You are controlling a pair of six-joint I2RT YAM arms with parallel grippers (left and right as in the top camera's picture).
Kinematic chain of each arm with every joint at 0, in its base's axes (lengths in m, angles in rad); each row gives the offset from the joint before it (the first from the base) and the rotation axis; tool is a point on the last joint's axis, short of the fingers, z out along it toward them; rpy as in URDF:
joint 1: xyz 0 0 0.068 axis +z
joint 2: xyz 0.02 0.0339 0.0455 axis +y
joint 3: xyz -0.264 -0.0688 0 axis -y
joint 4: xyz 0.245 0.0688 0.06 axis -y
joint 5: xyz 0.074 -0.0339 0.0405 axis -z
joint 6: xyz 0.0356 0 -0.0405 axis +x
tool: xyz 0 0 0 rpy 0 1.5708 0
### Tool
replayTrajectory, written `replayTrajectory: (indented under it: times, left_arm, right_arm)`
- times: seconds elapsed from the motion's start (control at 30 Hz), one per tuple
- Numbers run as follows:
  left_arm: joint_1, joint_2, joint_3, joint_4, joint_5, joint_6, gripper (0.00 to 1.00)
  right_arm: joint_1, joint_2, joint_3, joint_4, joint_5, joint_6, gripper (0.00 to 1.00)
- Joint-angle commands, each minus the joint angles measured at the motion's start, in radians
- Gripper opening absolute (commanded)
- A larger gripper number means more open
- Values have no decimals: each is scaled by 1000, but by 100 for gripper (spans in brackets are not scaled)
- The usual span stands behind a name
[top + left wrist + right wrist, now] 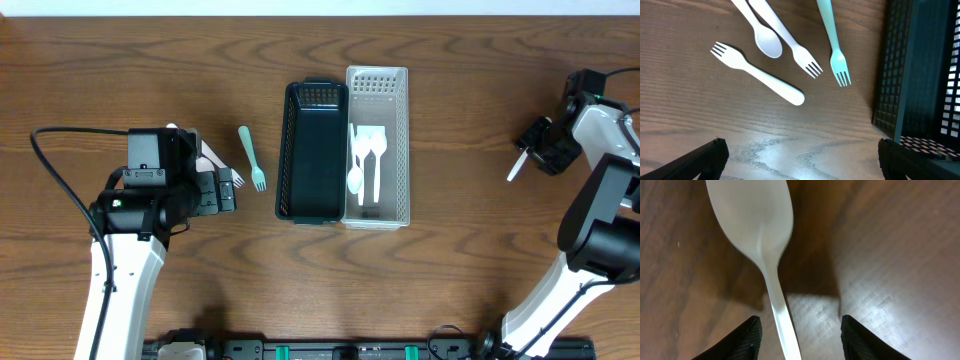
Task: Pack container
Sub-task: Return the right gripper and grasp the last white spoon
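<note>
Overhead is the only view that gets both baskets in full. The dark basket (312, 150) and the white basket (377, 82) sit side by side in the middle of the table (460, 250), long walls touching. The dark one has nothing in it. The white one has a few packed spoons (365, 160) lying lengthwise; looks like three, but they overlap so I can't swear to it. A teal fork (252, 158) lies just left of the dark basket, tines toward the near edge.

From up there the left arm covers most of the cutlery beside it. The left wrist camera sorts that out: a short white fork (757, 73) lying on its own, then a loose spoon (767, 42) and a second white fork (792, 45) side by side, and the teal fork between them and the dark basket's mesh wall. The left gripper (228, 190) hangs over that pile with its fingers (702, 157) spread wide and nothing between them.

The right gripper (530, 150) is way out on the right side, well apart from both baskets, part open around the handle of a spoon. The right wrist view shows the bowl up close, resting on the wood. The fingers aren't touching the handle yet.
</note>
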Motion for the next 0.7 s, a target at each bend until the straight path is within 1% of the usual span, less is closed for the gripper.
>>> replayTrajectory:
  times: [0.0,0.1,0.2,0.37,0.57,0.67]
  left_arm:
    - [5,0,19,-3,-17,17,98]
    - [5,0,19,-3,-17,17,98]
    - [5,0,19,-3,-17,17,98]
    - [5,0,19,-3,-17,17,98]
    - [5,0,19,-3,-17,17,98]
    - [5,0,19,-3,-17,17,98]
  right_arm:
    - [-11,36,2,37,-3,11,55]
    - [-14,49,2,66,-7,11,54]
    - [-13,53,2,77,-7,11,50]
    - [-13,53,1,84,-6,10,36]
    - [-13,53,1,66,-5,10,25]
    - [-13,53,1,42,5,9,18]
